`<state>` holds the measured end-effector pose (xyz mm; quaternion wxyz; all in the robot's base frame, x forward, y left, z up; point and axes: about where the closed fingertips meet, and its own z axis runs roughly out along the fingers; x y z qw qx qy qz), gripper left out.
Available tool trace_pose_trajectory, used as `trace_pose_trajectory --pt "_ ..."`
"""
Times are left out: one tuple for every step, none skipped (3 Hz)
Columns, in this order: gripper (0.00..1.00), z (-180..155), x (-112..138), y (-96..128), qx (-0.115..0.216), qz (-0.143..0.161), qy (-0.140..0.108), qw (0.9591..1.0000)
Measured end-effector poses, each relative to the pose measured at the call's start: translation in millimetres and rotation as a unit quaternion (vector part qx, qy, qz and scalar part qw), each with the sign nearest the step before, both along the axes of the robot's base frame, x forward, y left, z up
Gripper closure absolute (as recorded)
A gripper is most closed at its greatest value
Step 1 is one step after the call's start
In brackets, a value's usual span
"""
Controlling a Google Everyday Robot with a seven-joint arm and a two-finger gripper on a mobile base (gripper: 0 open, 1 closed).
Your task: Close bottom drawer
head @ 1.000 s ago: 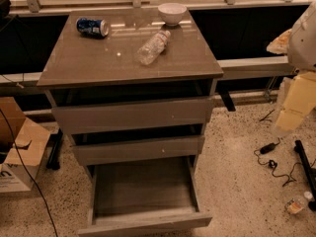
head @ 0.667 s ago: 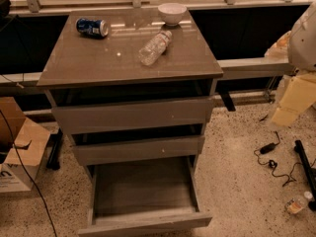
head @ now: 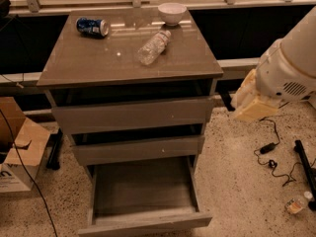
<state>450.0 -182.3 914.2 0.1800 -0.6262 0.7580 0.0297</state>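
- Lower centre of the frame: the wide, grey-brown wood-grain bottom drawer (head: 146, 224) is pulled out towards the bottom edge. Its flat front's long axis runs left to right.
- Right edge, mid-height: the cream-padded gripper (head: 253, 107) hangs from the white arm (head: 291, 68), well apart from the drawer. I cannot tell whether it is spread or pressed together.
- I'd call this the approach: next it must drop low, meet that front squarely and push it 1 way, towards the cabinet.

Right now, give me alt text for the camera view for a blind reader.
The bottom drawer of a cabinet stands pulled open; the end effector hangs off to the right, touching nothing. A can, bottle and bowl sit on top.
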Motion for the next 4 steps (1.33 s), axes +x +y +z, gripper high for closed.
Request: trace_pose_trajectory --pt "0.88 -51.9 10.6 18.8 0.037 0.016 0.017 0.9991" --pt "1.0 -114.3 27.1 33.6 0.075 0.018 0.04 0.9962" --pt "1.0 -114.5 27.1 33.6 0.075 0.018 0.04 0.9962" --pt "1.0 -165.1 28.6 45.0 0.105 0.009 0.07 0.992"
